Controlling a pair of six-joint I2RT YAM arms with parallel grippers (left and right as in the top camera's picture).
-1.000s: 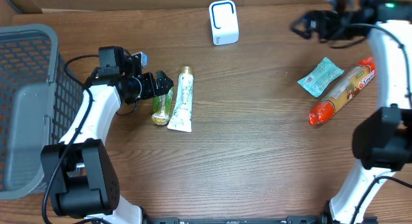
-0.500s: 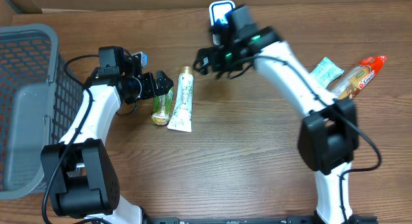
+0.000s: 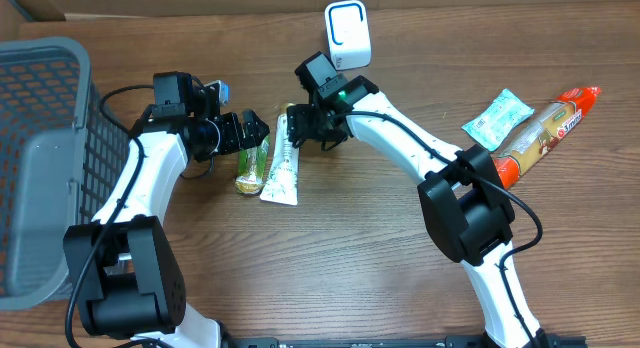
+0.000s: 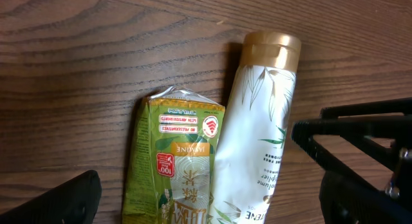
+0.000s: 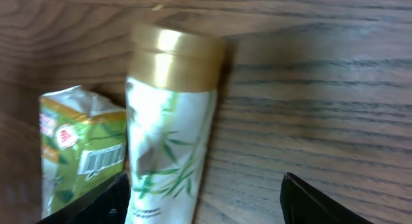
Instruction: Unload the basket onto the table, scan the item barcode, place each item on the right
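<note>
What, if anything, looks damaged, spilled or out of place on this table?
Nothing is spilled. The green packet has a crumpled top edge and lies right against the tube, whose side seems to overlap it. Both lie flat.

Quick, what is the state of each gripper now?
Left gripper: open, holding nothing.
Right gripper: open, over the white tube, not clamped on it.
</note>
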